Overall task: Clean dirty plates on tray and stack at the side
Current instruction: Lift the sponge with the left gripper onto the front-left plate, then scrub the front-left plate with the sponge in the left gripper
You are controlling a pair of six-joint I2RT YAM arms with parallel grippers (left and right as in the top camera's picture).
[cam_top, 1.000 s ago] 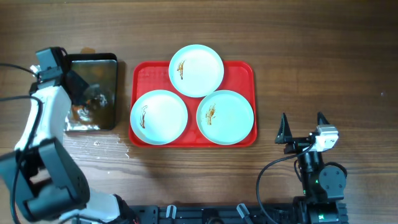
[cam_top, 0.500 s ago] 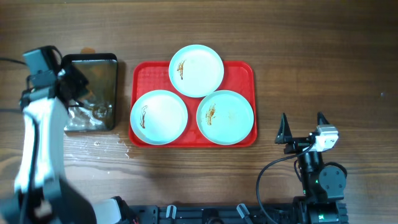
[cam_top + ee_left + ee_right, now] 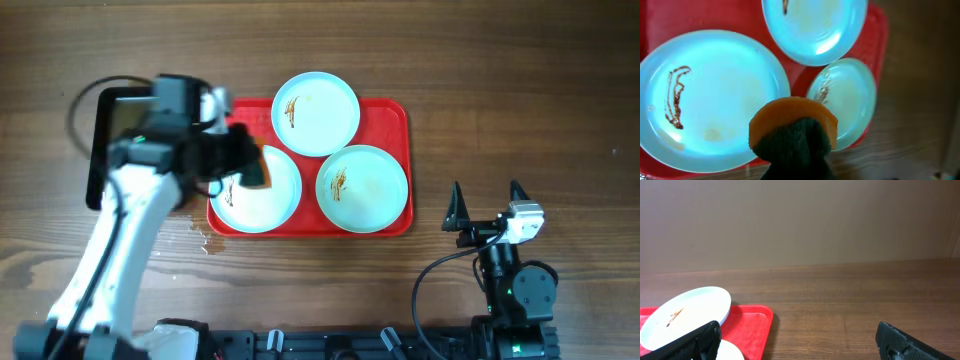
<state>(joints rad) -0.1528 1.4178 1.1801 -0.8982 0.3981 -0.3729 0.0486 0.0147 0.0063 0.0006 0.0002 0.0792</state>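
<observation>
Orange-faced sponge (image 3: 792, 132), clamped in the closed left tool (image 3: 243, 163), is hanging over the front-left dirty plate (image 3: 715, 95) on the red tray (image 3: 388, 112), so wiping is apparently beginning and next needs pressing onto its brown smear (image 3: 675, 97), while the right tool (image 3: 485, 205) is sitting wide open over the desk (image 3: 520, 80).

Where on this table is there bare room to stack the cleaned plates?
The widest bare table is right of the tray, past the open right gripper. Narrower strips run behind and in front of the tray. Crowded: three plates fill the tray, and the left gripper, holding a sponge, and its arm block the gap toward the black pan.
</observation>
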